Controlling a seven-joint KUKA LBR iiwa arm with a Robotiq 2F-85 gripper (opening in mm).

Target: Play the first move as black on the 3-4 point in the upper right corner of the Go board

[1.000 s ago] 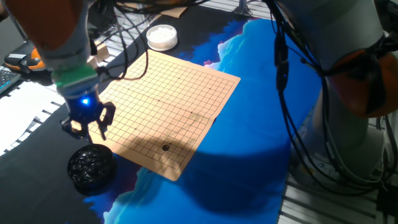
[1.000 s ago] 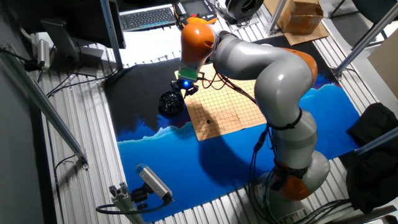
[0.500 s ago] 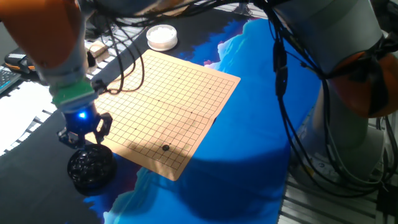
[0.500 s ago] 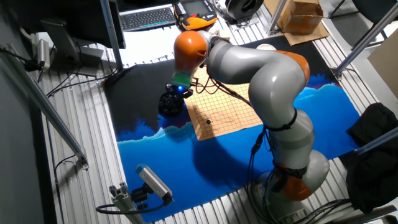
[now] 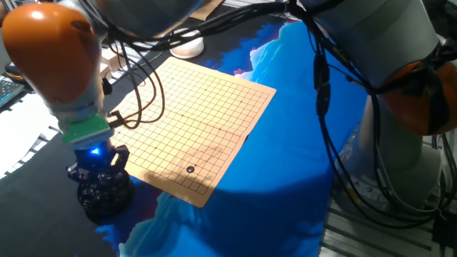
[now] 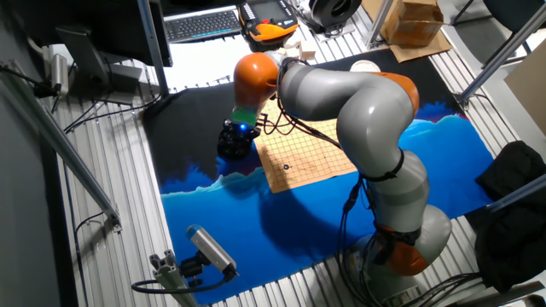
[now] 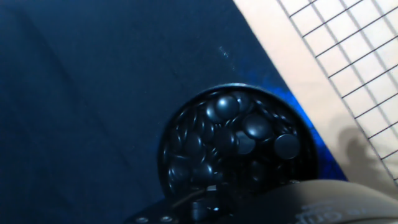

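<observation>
The wooden Go board point(image 5: 200, 118) lies on a blue and black cloth. One black stone point(image 5: 190, 169) sits on a crossing a few lines in from the board's near corner, and it shows again as the black stone point(image 6: 287, 167). A round black bowl point(image 5: 106, 194) full of black stones stands just off the board's left corner. My gripper point(image 5: 96, 171) hangs directly over that bowl with its fingers spread and nothing seen between them. The hand view looks straight down into the bowl point(image 7: 236, 146); my fingers do not show there.
A white bowl point(image 5: 187, 48) stands past the board's far corner, partly behind cables. Loose cables point(image 5: 143, 78) hang over the board's left side. A keyboard point(image 6: 203, 23) and a cardboard box point(image 6: 418, 21) lie beyond the cloth.
My gripper has moved down and toward the near left, from beside the board's left edge to just above the bowl of black stones. The stone on the board has stayed put.
</observation>
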